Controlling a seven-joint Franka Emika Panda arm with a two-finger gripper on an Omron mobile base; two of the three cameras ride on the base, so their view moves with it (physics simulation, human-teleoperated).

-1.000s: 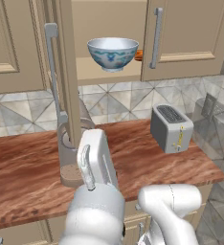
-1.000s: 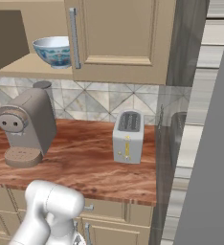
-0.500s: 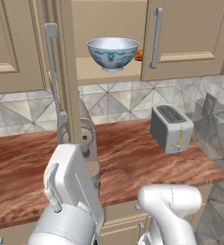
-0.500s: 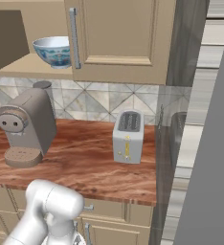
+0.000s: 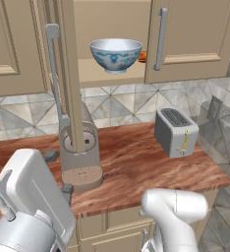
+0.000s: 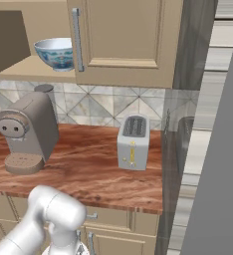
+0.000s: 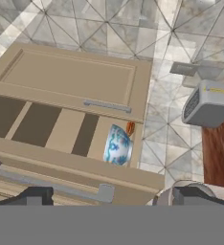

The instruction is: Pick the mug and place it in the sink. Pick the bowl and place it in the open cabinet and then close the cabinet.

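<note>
Bowl (image 5: 115, 54) sits on the shelf of the open cabinet (image 5: 195, 34), at 12 o'clock. Gripper (image 7: 109, 197) spread wide, empty. Closing step is in hand; next, probably swing the door (image 5: 68, 74) shut.

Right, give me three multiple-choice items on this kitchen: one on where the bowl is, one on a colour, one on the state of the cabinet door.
1. Where is the bowl?
A. in the sink
B. on the shelf of the wall cabinet
C. on the counter

2. What colour is the toaster?
A. red
B. silver-grey
C. black

3. How does the door in front of the bowl stand?
A. swung open
B. shut
C. taken off

Answers:
1 B, it sits on the open shelf above the counter.
2 B, its body is silver-grey.
3 A, the door shows edge-on and the bowl is in plain sight.
</note>
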